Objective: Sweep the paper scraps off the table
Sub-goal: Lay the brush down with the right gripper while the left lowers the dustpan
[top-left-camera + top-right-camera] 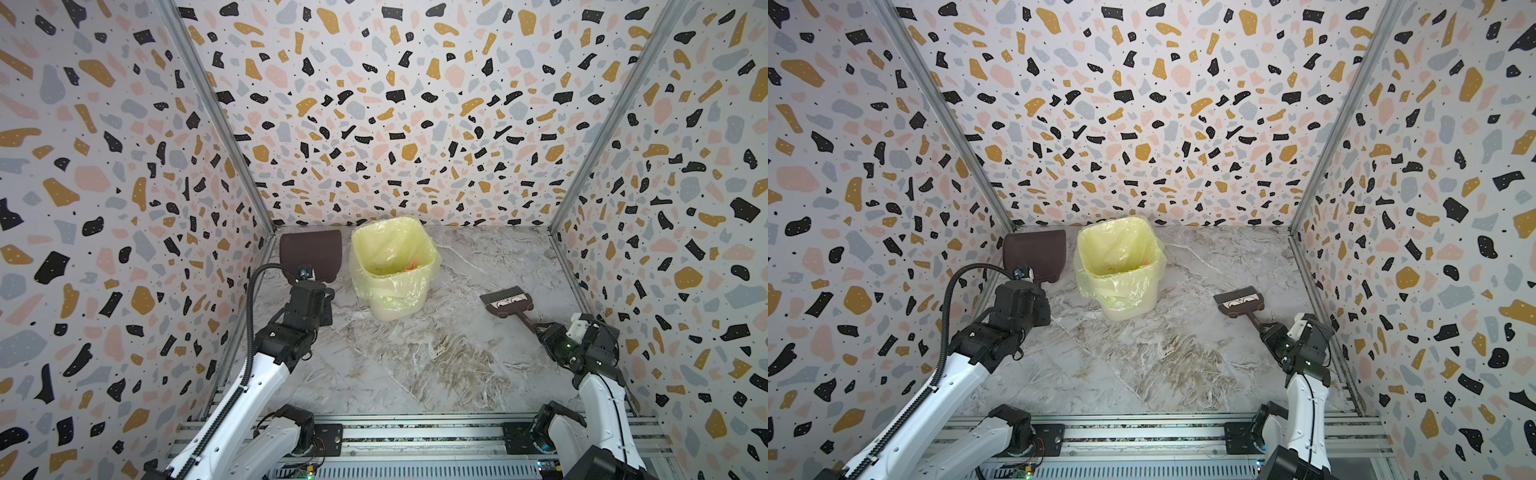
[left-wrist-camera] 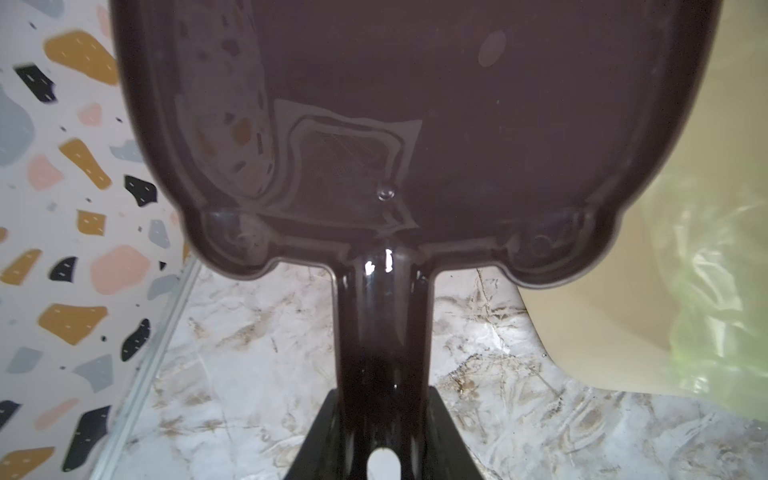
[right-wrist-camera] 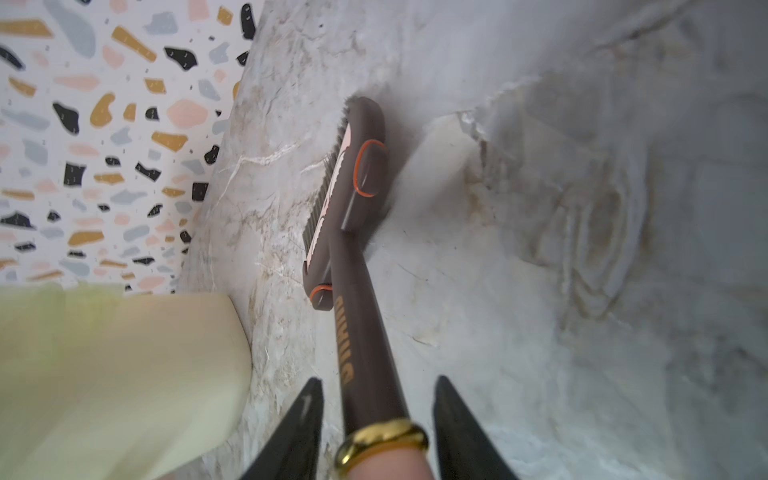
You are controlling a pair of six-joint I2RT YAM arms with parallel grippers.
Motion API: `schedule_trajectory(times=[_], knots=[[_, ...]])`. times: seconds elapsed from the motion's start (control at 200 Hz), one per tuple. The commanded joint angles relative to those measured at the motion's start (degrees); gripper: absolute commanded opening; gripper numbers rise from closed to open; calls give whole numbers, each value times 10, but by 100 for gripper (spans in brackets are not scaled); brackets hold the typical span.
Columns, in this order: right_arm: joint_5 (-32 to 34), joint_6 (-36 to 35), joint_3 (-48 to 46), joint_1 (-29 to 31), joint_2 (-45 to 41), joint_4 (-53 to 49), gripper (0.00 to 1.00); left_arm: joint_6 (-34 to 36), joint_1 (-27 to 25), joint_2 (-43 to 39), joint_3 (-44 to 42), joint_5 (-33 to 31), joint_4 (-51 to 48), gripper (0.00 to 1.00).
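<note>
Left hand [image 2: 382, 424] clamps the rigid dark-brown plastic dustpan's [image 1: 311, 251] handle; right hand [image 3: 378, 380], jaws parted, straddles the light, stiff brown brush's [image 3: 357, 174] slim handle near the tabletop's [image 1: 415, 365] right edge.

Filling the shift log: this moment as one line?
left tool: shut on dustpan, tilted up beside bin | right tool: open around brush handle | brush: lying on table | scraps: none seen on table

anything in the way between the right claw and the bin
Nothing visible but the brush's head does. Between the right claw, open around the brush handle, and the bin, the table shows only the brush's head and bare marble, with no paper scraps on it.
</note>
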Motion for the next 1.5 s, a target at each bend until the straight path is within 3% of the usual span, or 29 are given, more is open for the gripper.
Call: schedule_trajectory(times=[0.0, 0.085, 0.195, 0.516, 0.771, 0.916, 1.016, 1.256, 1.497], knots=[[48, -8, 21, -3, -1, -53, 59, -45, 17, 10, -27, 46, 65, 0], [70, -8, 36, -3, -4, -74, 73, -59, 23, 28, -48, 62, 88, 0], [84, -16, 58, -3, -9, -112, 79, -73, 27, 61, -68, 81, 114, 0], [123, -46, 110, 34, -40, -160, 82, -83, 31, 175, -99, 134, 179, 0], [177, -85, 162, 81, -34, -163, 83, -96, 32, 254, -111, 133, 211, 0], [211, -106, 179, 108, -22, -147, 84, -97, 31, 244, -120, 118, 204, 44], [230, -123, 186, 121, -8, -125, 84, -95, 32, 196, -127, 90, 192, 67], [288, -165, 162, 195, 31, -6, 88, -57, 32, 43, -128, -4, 181, 79], [440, -254, 114, 346, 104, 159, 94, 70, 32, -61, -191, -77, 357, 83]])
